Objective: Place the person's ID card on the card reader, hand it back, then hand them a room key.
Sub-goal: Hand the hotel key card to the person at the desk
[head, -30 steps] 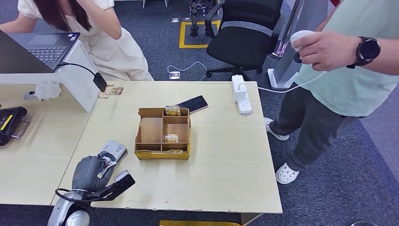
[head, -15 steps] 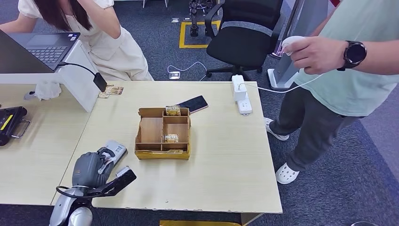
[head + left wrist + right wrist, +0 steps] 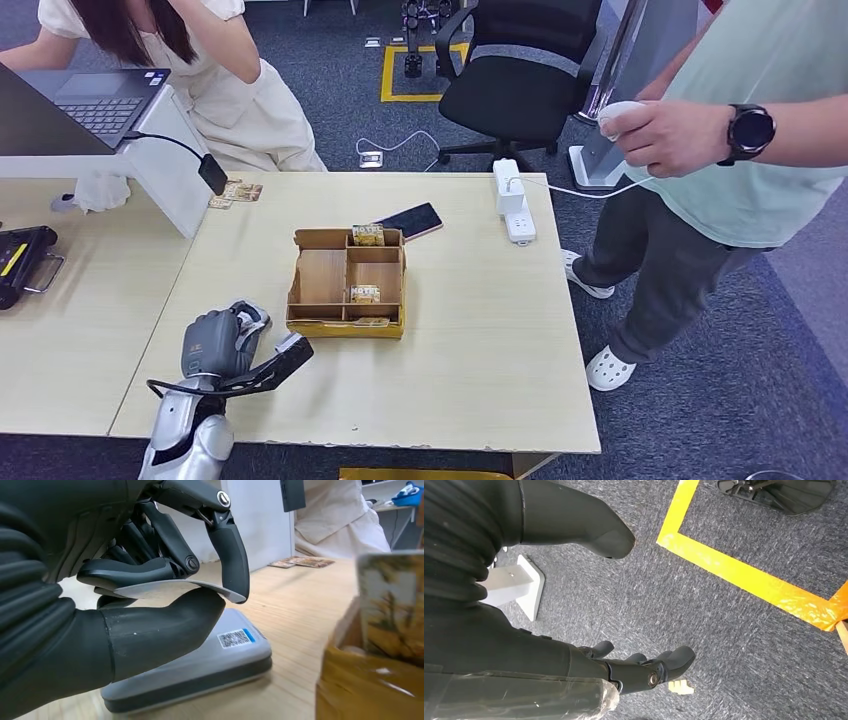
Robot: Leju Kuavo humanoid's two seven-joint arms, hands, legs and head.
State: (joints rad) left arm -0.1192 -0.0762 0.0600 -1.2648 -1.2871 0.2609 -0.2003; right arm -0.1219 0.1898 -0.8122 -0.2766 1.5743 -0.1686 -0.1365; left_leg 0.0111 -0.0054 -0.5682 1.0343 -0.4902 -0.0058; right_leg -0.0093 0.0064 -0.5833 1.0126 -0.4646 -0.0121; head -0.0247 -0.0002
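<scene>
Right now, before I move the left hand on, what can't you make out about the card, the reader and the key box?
- ID card: printed face hidden by the left hand's thumb and fingers, left wrist view.
- Card reader: head view, mostly covered by that hand.
- Key box: card print too small in head view; blurred and cut off in left wrist view.
- Right hand: hangs over carpet.

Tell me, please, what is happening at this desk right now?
The robot's left hand is pinching a thin ID card between thumb and fingers, just above the grey card reader on the wooden table. Beside it sits a wooden tray with hotel key cards standing in its compartments. The right hand hangs open over the carpet. A person in a green shirt stands at the table's right side, holding a small white device.
</scene>
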